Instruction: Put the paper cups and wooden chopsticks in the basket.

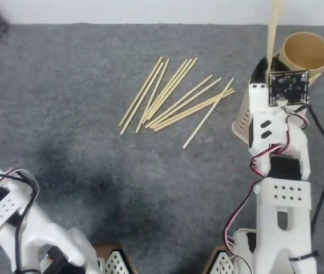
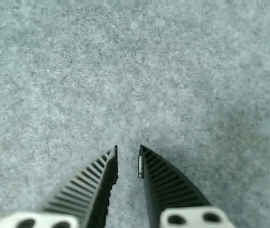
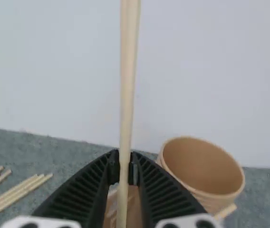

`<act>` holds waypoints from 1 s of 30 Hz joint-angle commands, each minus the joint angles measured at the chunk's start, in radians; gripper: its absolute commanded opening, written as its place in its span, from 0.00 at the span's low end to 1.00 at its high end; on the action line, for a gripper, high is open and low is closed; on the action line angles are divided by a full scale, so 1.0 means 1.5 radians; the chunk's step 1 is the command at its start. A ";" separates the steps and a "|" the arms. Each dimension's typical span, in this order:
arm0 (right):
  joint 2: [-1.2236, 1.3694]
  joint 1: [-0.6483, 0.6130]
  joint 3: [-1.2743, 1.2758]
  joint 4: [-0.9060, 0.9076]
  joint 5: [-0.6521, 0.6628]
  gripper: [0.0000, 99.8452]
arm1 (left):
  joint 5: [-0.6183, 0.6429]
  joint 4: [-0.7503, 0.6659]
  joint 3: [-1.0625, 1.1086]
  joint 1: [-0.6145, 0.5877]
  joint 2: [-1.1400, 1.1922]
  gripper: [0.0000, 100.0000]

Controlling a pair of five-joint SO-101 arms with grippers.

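Right tool: its jaws are pressing together on one wooden chopstick. The stick is standing upright between them, with most of its length rising above the tips.

I am seeing this tool hanging near the far right corner of the grey worktop. It is over the basket, whose slotted wall is showing just beside the arm.

A paper cup is lying tilted just beside the tool on the side of the right edge, its mouth turned up toward the arm. I cannot tell whether it is resting inside the basket. A stick end is poking out from under it.

The loose chopsticks are lying in a fanned heap toward the middle of the far edge, touching and crossing one another, apart from the basket.

Left tool: its jaws are standing slightly spread with a narrow gap at the tips. It is gripping nothing and pointing down at bare worktop near the left end of the near edge.
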 commanded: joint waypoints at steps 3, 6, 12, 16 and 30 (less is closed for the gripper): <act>-0.002 0.024 0.027 -0.042 -0.042 0.01 | 0.002 -0.013 -0.003 0.006 -0.016 0.08; -0.001 0.047 0.027 -0.042 -0.082 0.07 | 0.002 -0.013 -0.003 0.006 -0.016 0.08; -0.002 0.055 0.027 -0.035 -0.091 0.25 | 0.002 -0.013 -0.003 0.006 -0.016 0.08; -0.002 0.053 0.027 -0.034 -0.091 0.25 | 0.002 -0.013 -0.003 0.006 -0.016 0.08; 0.069 -0.227 -0.229 0.321 0.135 0.16 | 0.002 -0.013 -0.003 0.006 -0.016 0.08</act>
